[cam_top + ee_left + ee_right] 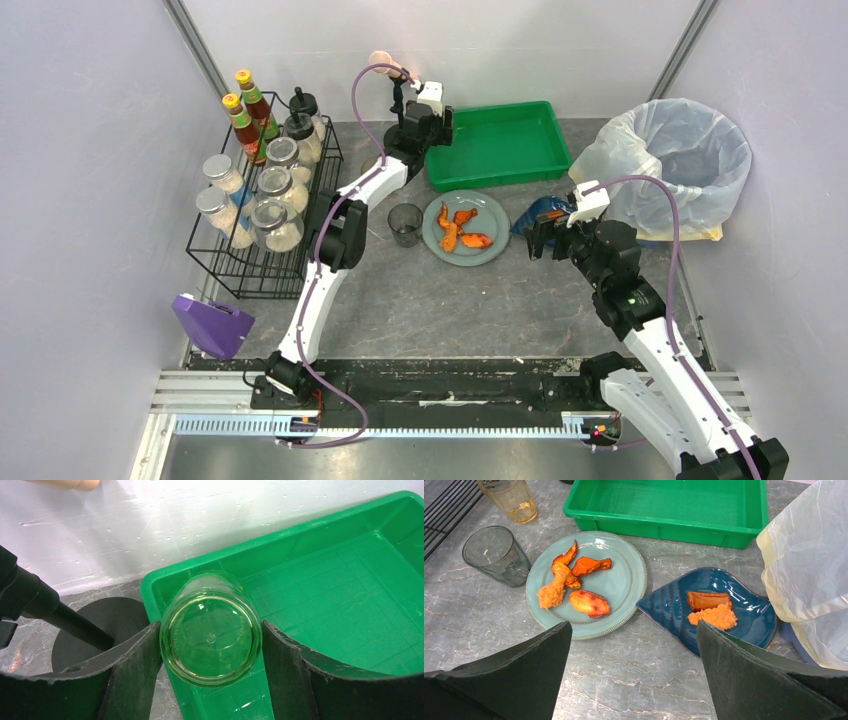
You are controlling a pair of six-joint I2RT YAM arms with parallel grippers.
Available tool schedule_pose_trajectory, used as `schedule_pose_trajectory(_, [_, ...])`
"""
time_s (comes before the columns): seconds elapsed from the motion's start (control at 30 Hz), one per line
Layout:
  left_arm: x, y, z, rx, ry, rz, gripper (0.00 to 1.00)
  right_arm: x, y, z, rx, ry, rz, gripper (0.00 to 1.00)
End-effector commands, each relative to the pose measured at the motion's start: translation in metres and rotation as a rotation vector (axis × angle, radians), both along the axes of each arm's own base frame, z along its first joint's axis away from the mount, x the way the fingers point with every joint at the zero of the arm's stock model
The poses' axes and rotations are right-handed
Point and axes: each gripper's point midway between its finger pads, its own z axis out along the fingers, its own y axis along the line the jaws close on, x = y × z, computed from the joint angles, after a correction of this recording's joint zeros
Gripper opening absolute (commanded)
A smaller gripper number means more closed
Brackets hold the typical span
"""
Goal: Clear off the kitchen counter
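The kitchen counter (420, 300), a large dark grey mottled stone-look surface edged by a black rail, is seen below and ahead of both tools. The left gripper (211, 625) is clamped on a clear glass tumbler (210, 635), which is viewed end-on. Its two black fingers (135, 670) are laid against opposite sides of the glass. Directly beyond the fingertips, a corner of a green rectangular plastic tray (350, 580) is seen, and the tumbler is held over that corner. To the left of this gripper, just outside the tray, a black round base (120, 615) with a slanted rod is set on the counter.

The right gripper (633, 624) is spread wide, with nothing between its jaws. Just ahead and slightly left of it, a grey-green round plate (624, 580) carrying orange food pieces (589, 604) is placed on the counter. Ahead and to the right, a blue shell-shaped dish (664, 610) is found, its pointed tip at the plate's rim. A brown slab (709, 600) and orange mash (716, 616) are held in it. Just beside the plate, further left, a dark smoky glass tumbler (496, 555) is stood upright. Beyond that, an amber glass (514, 500) is seen near the tray's corner. To the right of the gripper, a bin lined with a translucent bag (809, 570) is placed. Far to the left, a black wire rack (260, 260) filled with jars and bottles (270, 180) is seen.
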Motion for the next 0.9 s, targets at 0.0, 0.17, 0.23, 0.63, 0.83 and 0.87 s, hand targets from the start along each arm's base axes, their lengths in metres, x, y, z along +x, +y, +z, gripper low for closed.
schedule_pose_trajectory(0.0, [0.009, 0.002, 0.024, -0.022, -0.062, 0.006, 0.77, 0.004, -0.002, 0.028, 0.021, -0.073, -0.018, 0.98])
schedule_pose_trajectory(0.17, [0.008, 0.003, 0.029, -0.022, -0.068, 0.004, 0.86, 0.004, -0.002, 0.027, 0.023, -0.069, -0.017, 0.98])
schedule_pose_trajectory(0.23, [0.008, 0.002, 0.031, -0.024, -0.069, -0.001, 0.87, 0.004, -0.002, 0.026, 0.024, -0.067, -0.015, 0.98])
schedule_pose_trajectory(0.63, [-0.005, -0.002, 0.073, -0.102, -0.101, -0.026, 0.88, 0.003, 0.001, 0.034, 0.033, -0.081, 0.0, 0.98])
schedule_pose_trajectory(0.83, [-0.037, 0.0, 0.125, -0.183, -0.106, -0.062, 0.88, 0.002, 0.006, 0.038, 0.057, -0.086, 0.021, 0.98])
schedule_pose_trajectory(0.87, [-0.043, 0.002, 0.127, -0.19, -0.095, -0.064, 0.88, 0.003, 0.008, 0.038, 0.062, -0.084, 0.027, 0.98])
